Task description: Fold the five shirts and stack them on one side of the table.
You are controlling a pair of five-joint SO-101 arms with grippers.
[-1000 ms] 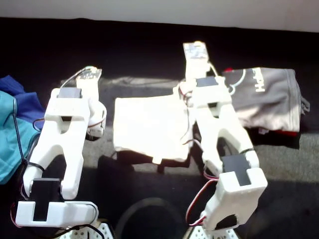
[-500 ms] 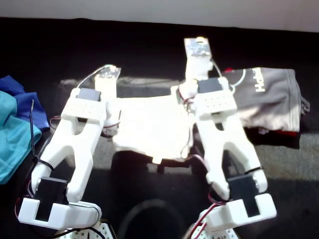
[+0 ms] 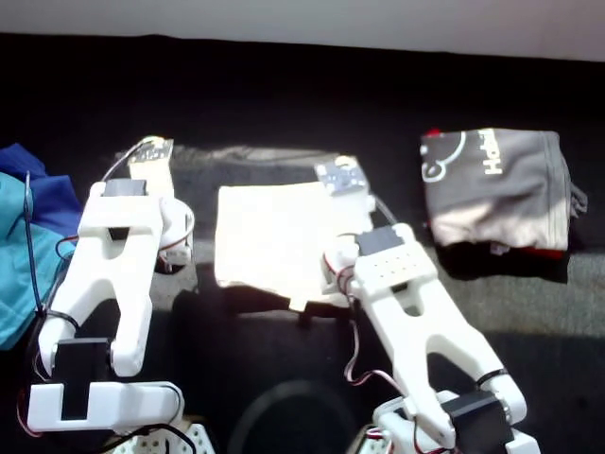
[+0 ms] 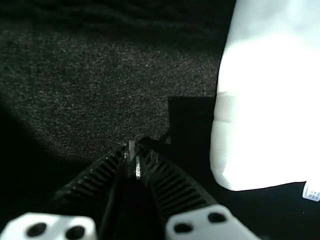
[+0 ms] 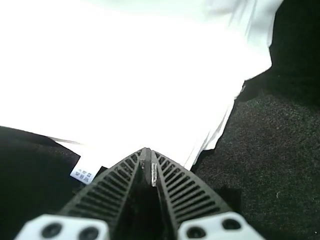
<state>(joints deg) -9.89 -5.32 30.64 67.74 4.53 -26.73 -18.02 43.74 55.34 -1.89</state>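
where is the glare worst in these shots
Right wrist view: the white shirt is blown out to flat white, folds lost. Left wrist view: it glares too, beside the dim table. High view: a sunlit band crosses it, hard shadows on the near side.

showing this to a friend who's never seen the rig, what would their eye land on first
The brightly lit white shirt, folded flat in the middle of the dark table, stands out first, flanked by the white left arm and right arm. Next comes the folded grey shirt at the table's right side in the high view, then the heap of blue shirts at its left edge.
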